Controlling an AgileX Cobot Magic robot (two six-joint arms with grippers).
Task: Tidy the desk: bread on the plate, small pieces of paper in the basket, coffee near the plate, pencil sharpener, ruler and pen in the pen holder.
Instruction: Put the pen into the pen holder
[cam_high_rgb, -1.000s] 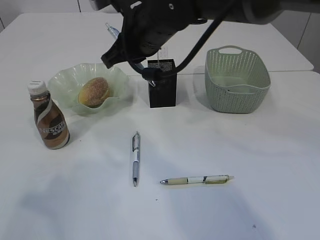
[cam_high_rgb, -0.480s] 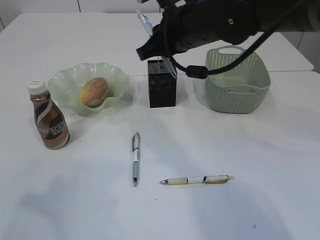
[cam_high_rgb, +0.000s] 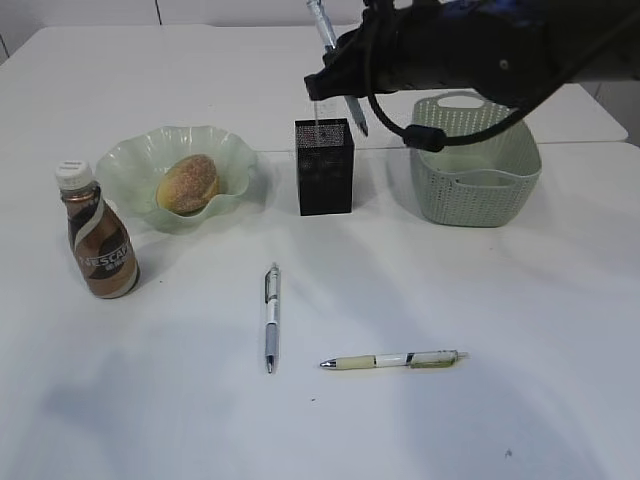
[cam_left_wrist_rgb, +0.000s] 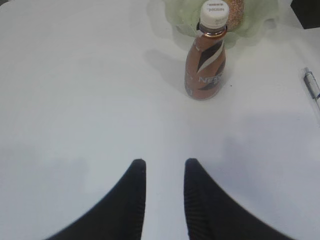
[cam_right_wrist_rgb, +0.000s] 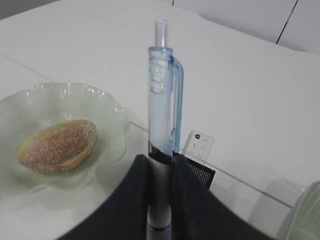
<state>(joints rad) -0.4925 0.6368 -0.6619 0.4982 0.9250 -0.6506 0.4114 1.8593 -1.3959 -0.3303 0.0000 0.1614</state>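
My right gripper is shut on a light-blue pen, held tilted just above the black mesh pen holder, tip down. A clear ruler stands in the holder. Two more pens lie on the desk in front. The bread rests in the wavy green plate, with the coffee beside it. My left gripper hovers open and empty over bare desk, short of the coffee. The pencil sharpener and the pieces of paper are out of view.
The green woven basket stands right of the pen holder, partly under my right arm. A seam between two tabletops runs behind the holder.
My right arm has swung to the right with the pen, from over the plate side to above the pen holder. The left gripper has not changed.
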